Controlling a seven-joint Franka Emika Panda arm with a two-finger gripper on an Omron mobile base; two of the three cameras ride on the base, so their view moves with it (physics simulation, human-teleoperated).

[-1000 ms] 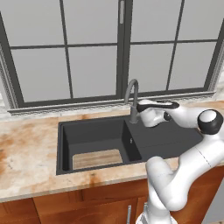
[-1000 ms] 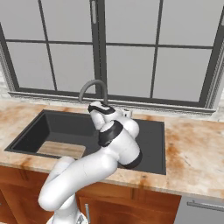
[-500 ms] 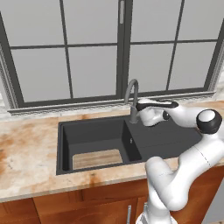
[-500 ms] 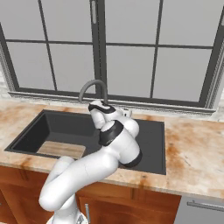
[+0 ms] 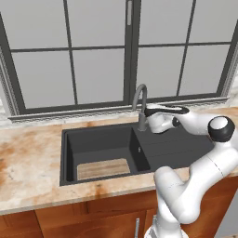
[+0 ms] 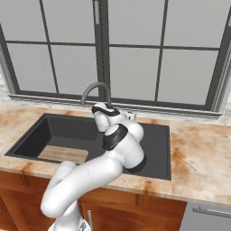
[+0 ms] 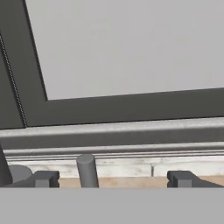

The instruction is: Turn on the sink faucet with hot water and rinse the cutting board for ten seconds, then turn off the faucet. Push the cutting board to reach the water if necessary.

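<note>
Hand view: hand [image 7: 113, 179] spread apart, apparently straddling the sink faucet [image 7: 87, 170] lever.

1. The faucet [image 5: 139, 98] looks like smooth grey metal with a dull sheen.
2. The sink [image 5: 176, 148] is dark charcoal and matt, with faint ribs on its flat draining part.
3. The cutting board [image 5: 102, 168] is pale wood with striped grain.
4. The counter [image 5: 29, 158] looks like polished stone, mottled tan and rust.
5. The cabinet fronts [image 6: 27, 194] are reddish-brown wood, lightly glossy.
6. The window frame [image 7: 131, 109] is dark and matt; its glass is flat grey.
</note>
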